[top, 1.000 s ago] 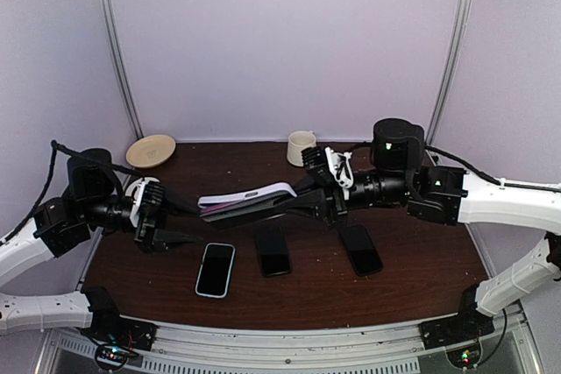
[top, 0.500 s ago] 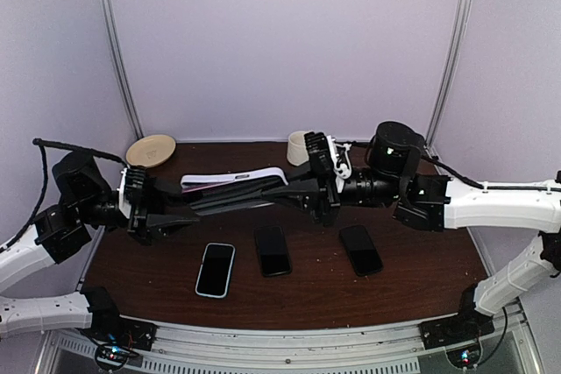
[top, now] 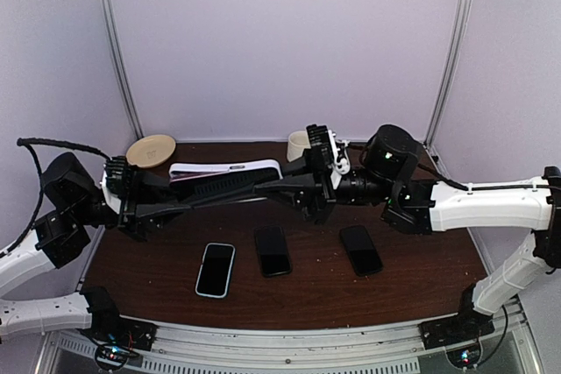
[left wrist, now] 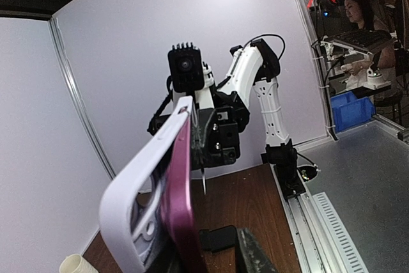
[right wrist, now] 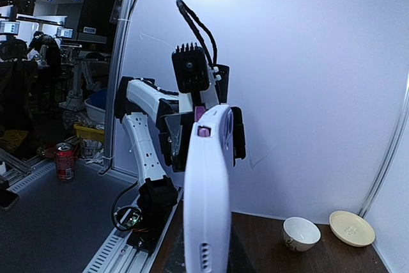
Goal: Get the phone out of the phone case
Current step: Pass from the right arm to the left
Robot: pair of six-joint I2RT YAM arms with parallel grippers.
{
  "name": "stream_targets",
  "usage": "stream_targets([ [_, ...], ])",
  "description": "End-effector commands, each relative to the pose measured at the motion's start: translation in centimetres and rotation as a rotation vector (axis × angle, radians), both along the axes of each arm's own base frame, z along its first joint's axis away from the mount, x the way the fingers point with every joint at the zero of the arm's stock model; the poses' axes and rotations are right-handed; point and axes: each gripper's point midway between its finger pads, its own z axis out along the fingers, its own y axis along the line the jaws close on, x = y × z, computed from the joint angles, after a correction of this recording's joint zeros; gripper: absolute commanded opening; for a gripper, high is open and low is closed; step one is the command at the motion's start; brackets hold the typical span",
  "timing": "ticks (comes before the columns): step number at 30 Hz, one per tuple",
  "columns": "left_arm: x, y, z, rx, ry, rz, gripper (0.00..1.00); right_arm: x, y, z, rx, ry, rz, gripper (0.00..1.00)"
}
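1. 2 sets of fingers meet on 1 white phone case (top: 223, 169), which hangs roughly level in the air above the desk (top: 421, 291), lengthwise between them.
2. Right fingers (top: 282, 188) are pressed together on the end of the phone case nearest them. In the right wrist view the case (right wrist: 208, 183) rises edge-on straight out from between them.
3. Left fingers (top: 180, 205) stand spread around the opposite end. In the left wrist view a gap shows between 1 finger (left wrist: 254, 257) and the phone (left wrist: 184, 209), so no pinch shows there. The other finger is hidden behind the case.
4. The pink phone stands away from the white shell (left wrist: 134, 196) at the left fingers' end, on the side facing that visible finger. It has not come out of the case.
5. Below the fingers, 3 other phones lie flat on the desk. A light-rimmed phone (top: 216, 269) lies under the gap between the 2 sets of fingers. A dark phone (top: 273, 251) lies under the right fingertips, and a second dark phone (top: 361, 250) lies further toward the right arm.
6. Beyond the right fingers stands a cup (top: 301, 146), and beyond the left fingers lies a shallow dish (top: 151, 150), both near the back wall.
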Motion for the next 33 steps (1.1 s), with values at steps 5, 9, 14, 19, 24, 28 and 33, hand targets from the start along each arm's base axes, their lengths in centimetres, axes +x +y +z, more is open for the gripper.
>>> stream_targets([
  [5,-0.2,0.4,1.6,-0.068,-0.011,-0.006,0.24,-1.6,-0.7,3.1,0.121,-0.078,0.057,0.0],
  [9,0.0,0.3,1.6,-0.071,-0.011,0.004,0.21,-1.8,-0.6,2.9,0.115,-0.09,0.066,0.0],
  [14,0.5,0.2,1.7,-0.073,-0.005,0.024,0.16,-2.1,-0.3,2.2,0.096,-0.11,0.07,0.0],
  [19,1.1,0.1,1.7,-0.071,0.006,0.048,0.0,-2.1,0.1,1.5,0.082,-0.117,0.061,0.0],
  [24,1.4,-0.1,1.2,-0.046,-0.007,0.06,0.0,-1.5,0.1,0.9,0.073,-0.1,0.006,0.2],
  [28,1.6,-0.2,0.9,-0.021,-0.031,0.074,0.0,-0.2,-0.5,-0.1,0.04,-0.052,-0.088,0.44],
  [33,2.0,-0.4,0.2,0.019,-0.057,0.095,0.0,0.2,-2.3,-1.7,-0.007,-0.003,-0.172,0.55],
])
